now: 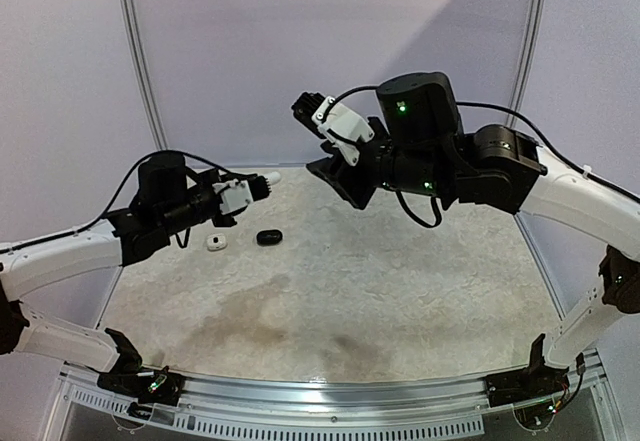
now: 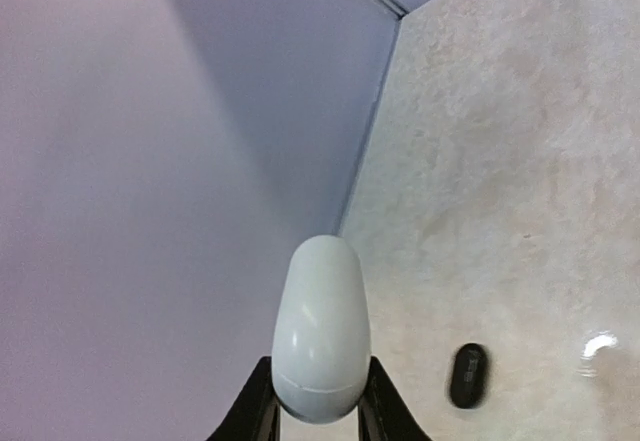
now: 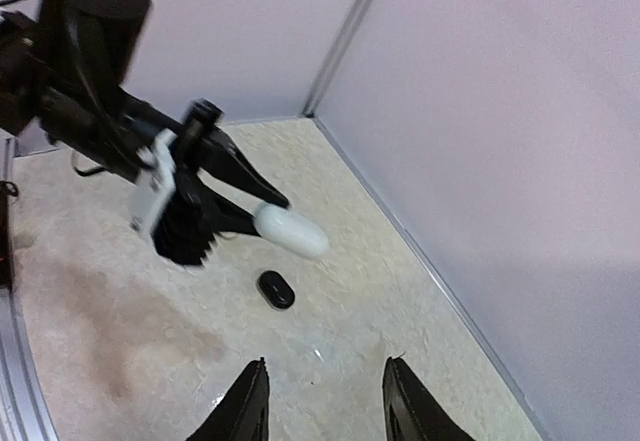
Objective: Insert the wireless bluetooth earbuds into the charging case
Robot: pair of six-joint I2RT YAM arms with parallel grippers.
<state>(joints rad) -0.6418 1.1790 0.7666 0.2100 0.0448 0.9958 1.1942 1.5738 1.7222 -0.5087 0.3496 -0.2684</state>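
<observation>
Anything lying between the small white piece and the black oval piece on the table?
Nothing. The top view shows bare table between the white piece and the black oval piece; they lie apart.

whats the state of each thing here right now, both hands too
left hand: shut on the white case, off the table
white case: closed, gripped at one end, the rest sticking out free
right hand: open, empty, raised above the table
black case: looks closed, lying loose on the table
white earbud: loose on the table, in no case
</observation>
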